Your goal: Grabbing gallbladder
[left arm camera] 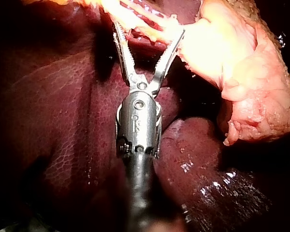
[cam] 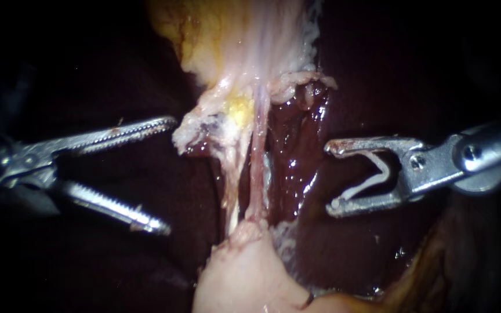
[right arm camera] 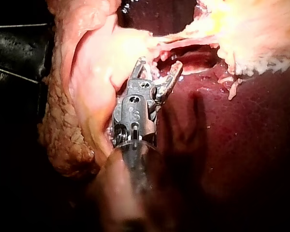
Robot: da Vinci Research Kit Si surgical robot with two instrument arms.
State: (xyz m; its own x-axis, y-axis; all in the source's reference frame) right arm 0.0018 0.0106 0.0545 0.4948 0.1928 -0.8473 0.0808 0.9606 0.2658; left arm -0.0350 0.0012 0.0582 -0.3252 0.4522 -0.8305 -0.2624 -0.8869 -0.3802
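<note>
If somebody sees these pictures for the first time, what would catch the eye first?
Pale strands of tissue run taut down the middle of the endoscope view, over dark liver. On either side stands an instrument: the left instrument, serrated jaws open, and the right instrument, a white clip held between its wide-spread jaws.

I count two instruments, left instrument (cam: 170, 174) and right instrument (cam: 330, 177), two jaws apiece, plus one clip (cam: 385, 172), two tubes (cam: 233, 179) (cam: 256, 174), one gallbladder (cam: 239, 278) and one liver (cam: 300, 156).
</note>
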